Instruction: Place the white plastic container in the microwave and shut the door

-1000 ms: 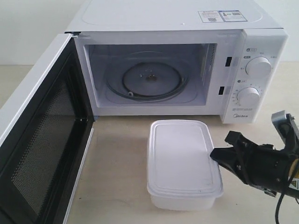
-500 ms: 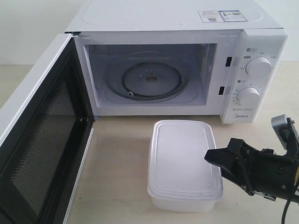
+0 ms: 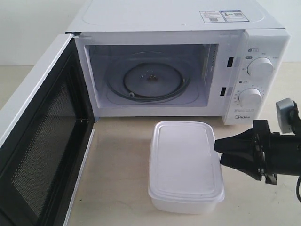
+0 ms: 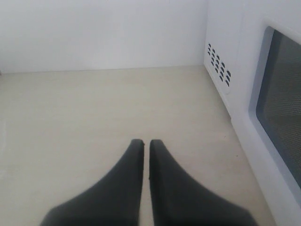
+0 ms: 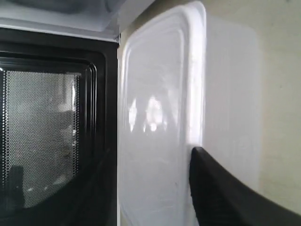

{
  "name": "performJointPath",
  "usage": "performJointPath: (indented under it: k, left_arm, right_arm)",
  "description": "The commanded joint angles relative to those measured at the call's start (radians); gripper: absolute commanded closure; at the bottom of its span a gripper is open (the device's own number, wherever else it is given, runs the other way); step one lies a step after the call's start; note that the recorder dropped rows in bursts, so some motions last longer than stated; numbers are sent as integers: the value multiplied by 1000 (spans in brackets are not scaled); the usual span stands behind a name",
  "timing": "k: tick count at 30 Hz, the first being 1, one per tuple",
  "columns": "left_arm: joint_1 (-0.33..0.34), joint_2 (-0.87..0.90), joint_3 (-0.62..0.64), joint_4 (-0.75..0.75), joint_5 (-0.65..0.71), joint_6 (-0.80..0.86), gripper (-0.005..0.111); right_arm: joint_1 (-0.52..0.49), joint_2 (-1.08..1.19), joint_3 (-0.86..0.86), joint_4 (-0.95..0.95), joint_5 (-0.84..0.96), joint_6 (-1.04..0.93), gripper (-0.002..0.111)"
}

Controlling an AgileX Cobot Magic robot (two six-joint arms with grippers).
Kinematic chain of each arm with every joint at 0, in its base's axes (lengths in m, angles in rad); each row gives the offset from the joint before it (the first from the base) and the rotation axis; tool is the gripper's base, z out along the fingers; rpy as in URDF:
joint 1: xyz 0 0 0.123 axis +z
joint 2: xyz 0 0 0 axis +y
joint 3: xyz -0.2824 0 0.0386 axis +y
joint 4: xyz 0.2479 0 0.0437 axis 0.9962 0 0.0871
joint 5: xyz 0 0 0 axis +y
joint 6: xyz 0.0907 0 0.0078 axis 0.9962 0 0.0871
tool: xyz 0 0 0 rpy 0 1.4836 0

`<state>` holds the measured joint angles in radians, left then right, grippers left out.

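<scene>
Currently my right gripper (image 3: 220, 153) hovers with jaws apart at the right rim of the white plastic container (image 3: 183, 162), which sits on the near side of the open microwave (image 3: 155, 16), its door (image 3: 47, 136) swung left. I judge this the grasp; next, close squarely on that rim, then lift it in.

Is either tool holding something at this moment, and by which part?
Nothing is held. The left tool is shut on nothing; the right tool stands open at the side of the container, not closed on it.
</scene>
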<state>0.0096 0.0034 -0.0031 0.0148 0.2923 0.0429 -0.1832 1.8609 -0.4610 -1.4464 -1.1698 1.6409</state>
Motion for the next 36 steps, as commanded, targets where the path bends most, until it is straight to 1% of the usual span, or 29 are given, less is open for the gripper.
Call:
performJointPath:
  k: [1,5,14,22,31,36]
  left_arm:
    - [-8,-3,3,-7,-4,-9,102]
    - [-8,-3,3,-7,-4,-9,102]
    - [-8,-3,3,-7,-4,-9,102]
    - [-8,-3,3,-7,-4,-9,102]
    - [-8,-3,3,-7,-4,-9,102]
    - [-8,-3,3,-7,-4,-9,102]
  right_arm:
    - [-26,149,-32,-27,-51,-53,64]
    - [-56,184,-32,-17,-51,-68,64]
    - [-55,172,-41,2,-51,-82,64]
    - [-6,172,-63,-5,-51,-88,64]
    - [-2,134,-62,5,-51,-88,64]
    - [57,125,-77,15,-51,-88,64]
